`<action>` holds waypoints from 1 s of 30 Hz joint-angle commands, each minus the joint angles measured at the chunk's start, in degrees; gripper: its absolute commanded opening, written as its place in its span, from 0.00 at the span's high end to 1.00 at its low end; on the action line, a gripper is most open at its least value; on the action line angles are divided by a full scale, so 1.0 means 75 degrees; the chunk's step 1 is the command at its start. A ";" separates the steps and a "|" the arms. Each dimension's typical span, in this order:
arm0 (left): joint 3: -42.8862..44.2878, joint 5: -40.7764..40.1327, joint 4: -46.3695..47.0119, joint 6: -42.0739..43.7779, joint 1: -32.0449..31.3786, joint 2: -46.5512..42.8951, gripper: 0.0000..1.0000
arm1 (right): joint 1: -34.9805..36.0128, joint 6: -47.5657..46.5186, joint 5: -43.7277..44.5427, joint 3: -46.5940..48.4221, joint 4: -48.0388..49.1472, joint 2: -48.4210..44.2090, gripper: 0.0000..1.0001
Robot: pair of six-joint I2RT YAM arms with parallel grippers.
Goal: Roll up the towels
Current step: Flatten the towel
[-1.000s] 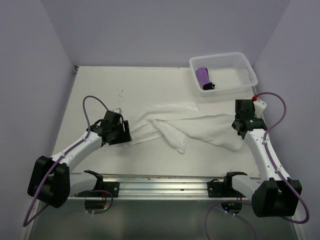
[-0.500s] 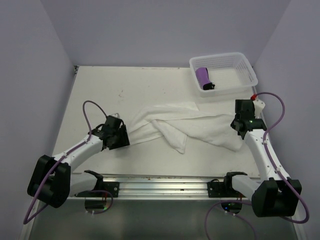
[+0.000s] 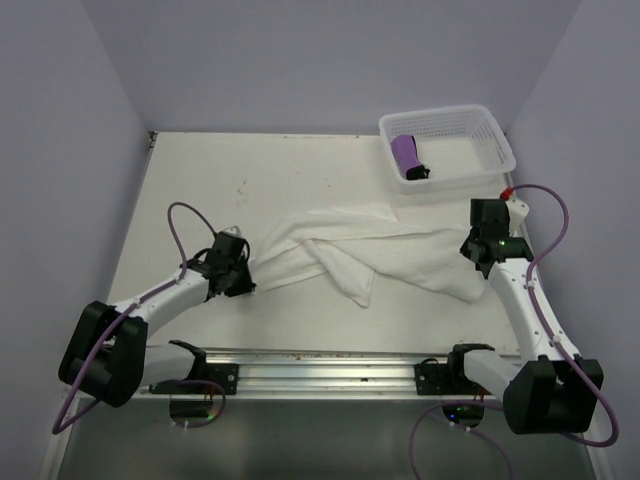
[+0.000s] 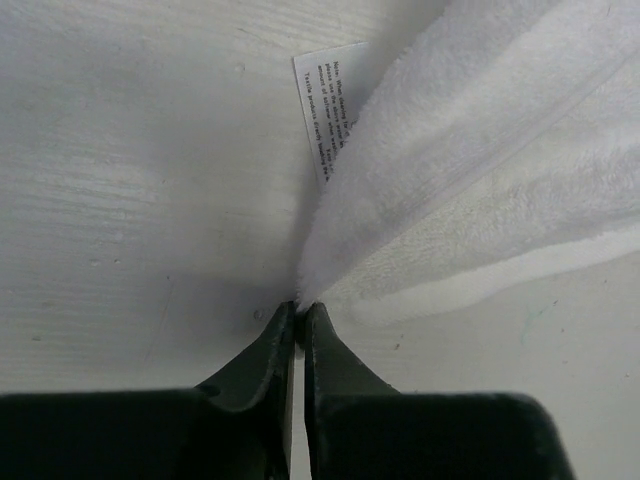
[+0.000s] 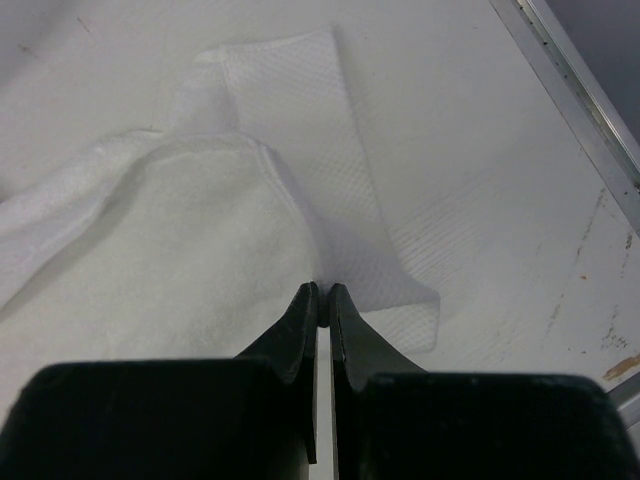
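Claws, two. My left claw (image 4: 298, 308): closed, nipping the pointed corner of the white towel (image 3: 400, 255). My right claw (image 5: 323, 290): closed, tips at that towel's right end; whether cloth sits between them, I cannot tell.

Towels, two. One white towel: large, crumpled and twisted across the middle of the surface (image 3: 200, 180), with one printed label (image 4: 322, 95) showing by its left corner. One purple towel (image 3: 405, 152): small, a short roll inside the basket (image 3: 470, 120).

One basket: white, at the far right corner.

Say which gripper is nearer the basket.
Right. The right gripper sits just in front of the basket; the left gripper is far off at the other end of the white towel.
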 commanded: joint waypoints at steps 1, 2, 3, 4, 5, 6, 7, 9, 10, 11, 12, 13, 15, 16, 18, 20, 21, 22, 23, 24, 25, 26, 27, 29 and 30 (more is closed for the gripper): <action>-0.0069 0.0067 0.0383 -0.0234 -0.0034 -0.0004 0.97 | -0.0042 -0.0141 -0.0124 0.0018 0.0241 -0.0075 1.00; 0.0013 0.0032 0.0348 -0.0246 -0.0034 -0.0015 1.00 | -0.0042 -0.0164 -0.0205 0.0030 0.0206 -0.0098 1.00; 0.0119 -0.0003 0.0301 -0.0258 -0.0034 -0.0062 1.00 | -0.0042 -0.0188 -0.0217 0.0065 0.0171 -0.0122 1.00; 0.0375 -0.0131 0.0173 -0.0246 -0.0034 -0.0155 1.00 | -0.0042 -0.0200 -0.0218 0.0077 0.0124 -0.0157 1.00; 0.0528 -0.0214 0.0079 -0.0235 -0.0034 -0.0226 1.00 | -0.0042 -0.0200 -0.0229 0.0089 0.0101 -0.0261 1.00; 0.0692 -0.0307 -0.0015 -0.0200 -0.0034 -0.0308 1.00 | -0.0042 -0.0211 -0.0287 0.0124 0.0089 -0.0344 1.00; 0.0880 -0.0401 -0.0120 -0.0165 -0.0034 -0.0390 1.00 | -0.0054 -0.0246 -0.0334 0.0147 0.0054 -0.0426 1.00; 0.1489 -0.0752 -0.0448 -0.0025 -0.0034 -0.0659 1.00 | -0.0042 -0.0282 -0.0393 0.0241 -0.0005 -0.0706 1.00; 0.1967 -0.1044 -0.0693 0.0058 -0.0034 -0.0799 1.00 | -0.0042 -0.0293 -0.0463 0.0299 -0.0051 -0.0789 1.00; 0.2227 -0.1232 -0.0823 0.0256 -0.0034 -0.0847 1.00 | -0.0042 -0.0305 -0.0498 0.0474 -0.0203 -0.0941 1.00; 0.2484 -0.1443 -0.0964 0.0339 -0.0034 -0.0882 1.00 | -0.0042 -0.0305 -0.0534 0.0580 -0.0285 -0.1012 1.00; 0.3079 -0.1665 -0.1359 0.0432 -0.0034 -0.0871 1.00 | -0.0054 -0.0294 -0.0592 0.0685 -0.0368 -0.1094 1.00; 0.3679 -0.2299 -0.1748 0.0794 -0.0023 -0.0719 1.00 | -0.0042 -0.0305 -0.0721 0.1024 -0.0602 -0.1281 1.00; 0.4239 -0.2683 -0.2087 0.0913 -0.0023 -0.0614 1.00 | -0.0042 -0.0340 -0.0710 0.1131 -0.0696 -0.1340 1.00; 0.4665 -0.3014 -0.2347 0.1182 0.0001 -0.0543 1.00 | -0.0042 -0.0375 -0.0675 0.1446 -0.0977 -0.1457 1.00; 0.4994 -0.3144 -0.2418 0.1382 0.0187 -0.0660 1.00 | -0.0042 -0.0481 -0.0534 0.1647 -0.1199 -0.1633 1.00; 0.5030 -0.3075 -0.2349 0.1580 0.0339 -0.0741 1.00 | -0.0042 -0.0527 -0.0476 0.1891 -0.1258 -0.1680 1.00; 0.5100 -0.2795 -0.2267 0.1675 0.0735 -0.0870 1.00 | -0.0030 -0.0656 -0.0371 0.2021 -0.1340 -0.1692 1.00; 0.5135 -0.2619 -0.2231 0.1745 0.0994 -0.0917 1.00 | -0.0042 -0.0703 -0.0207 0.2162 -0.1492 -0.1669 1.00; 0.5205 -0.2443 -0.2242 0.1885 0.1298 -0.0929 1.00 | -0.0042 -0.0762 -0.0113 0.2476 -0.1563 -0.1622 1.00; 0.5415 -0.2290 -0.2289 0.1968 0.1823 -0.0906 1.00 | -0.0042 -0.0867 -0.0031 0.2642 -0.1761 -0.1436 1.00; 0.5544 -0.2300 -0.2347 0.2073 0.2003 -0.0860 1.00 | -0.0042 -0.0879 0.0144 0.2992 -0.1844 -0.1330 1.00; 0.5685 -0.2358 -0.2406 0.2097 0.2155 -0.0813 1.00 | -0.0042 -0.0891 0.0181 0.3204 -0.1938 -0.1155 1.00; 0.6130 -0.2581 -0.2593 0.2086 0.2344 -0.0625 1.00 | -0.0042 -0.0915 0.0228 0.3858 -0.2196 -0.0664 1.00; 0.6364 -0.2547 -0.2605 0.2063 0.2414 -0.0567 1.00 | -0.0042 -0.0903 0.0297 0.4094 -0.2278 -0.0510 1.00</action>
